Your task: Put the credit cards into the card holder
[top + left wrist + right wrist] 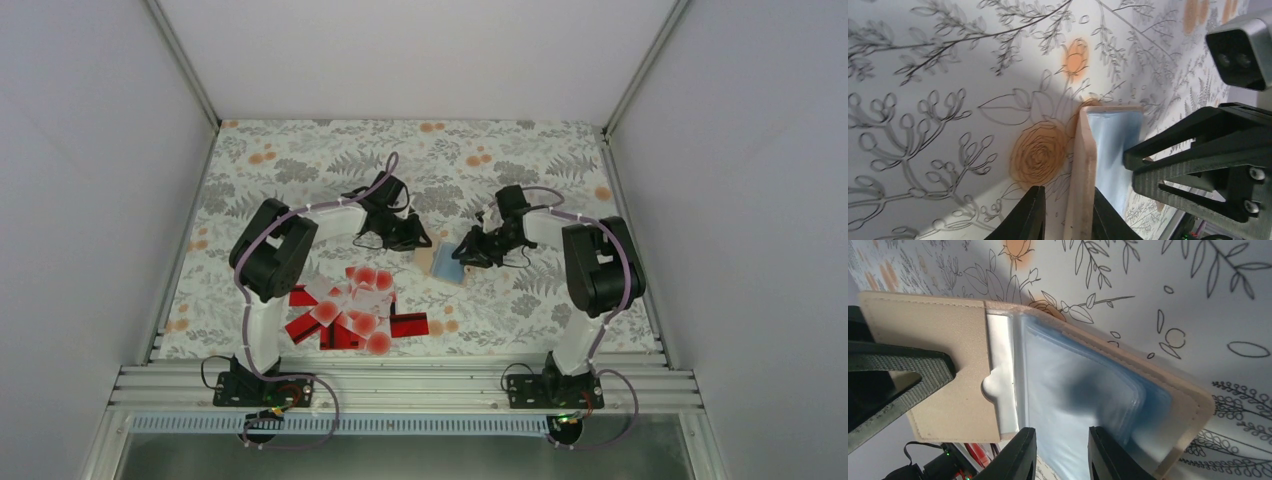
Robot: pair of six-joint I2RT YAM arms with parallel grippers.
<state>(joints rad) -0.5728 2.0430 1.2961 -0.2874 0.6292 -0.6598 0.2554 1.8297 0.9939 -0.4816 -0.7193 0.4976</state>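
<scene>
Credit cards point(350, 308) lie heaped at the table's point(560, 160) near left. Mid-table, the left gripper point(1068, 212) straddles one tan flap of the open card holder point(938, 365), jaws slightly apart. The right gripper point(1062, 445) is part open over its blue sleeves.

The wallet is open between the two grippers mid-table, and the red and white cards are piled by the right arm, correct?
No: the credit cards are piled by the left arm, not the right, as the top external view shows. The card holder is indeed open between the left gripper and the right gripper.
</scene>
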